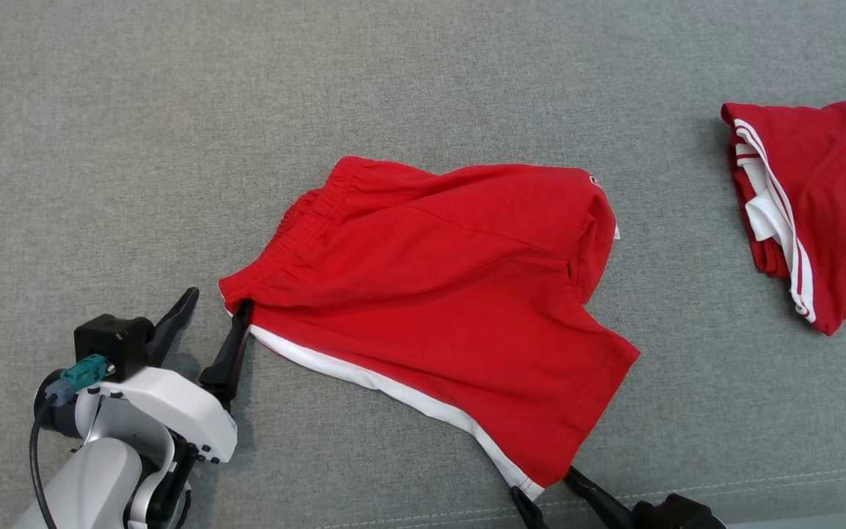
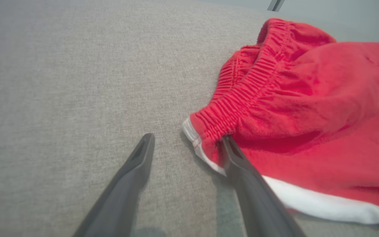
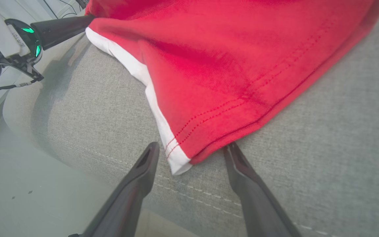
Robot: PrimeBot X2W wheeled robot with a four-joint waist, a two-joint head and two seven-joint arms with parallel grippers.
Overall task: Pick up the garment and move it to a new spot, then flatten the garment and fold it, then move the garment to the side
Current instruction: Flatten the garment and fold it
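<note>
Red shorts (image 1: 438, 294) on grey cushion (image 1: 100, 147), left fingers (image 1: 226, 356) spread at waistband corner, right fingers (image 1: 595, 496) spread around hem corner

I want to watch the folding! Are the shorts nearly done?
Not yet. The shorts lie spread fairly flat, so flattening looks mostly done. In hand: open left pincer at the waistband corner, open right pincer at a hem corner, neither gripping. Left: folding and moving aside.

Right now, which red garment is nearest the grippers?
The spread-out red shorts in the middle; the left gripper and right gripper sit at their corners. The folded red garment lies apart, far right.
</note>
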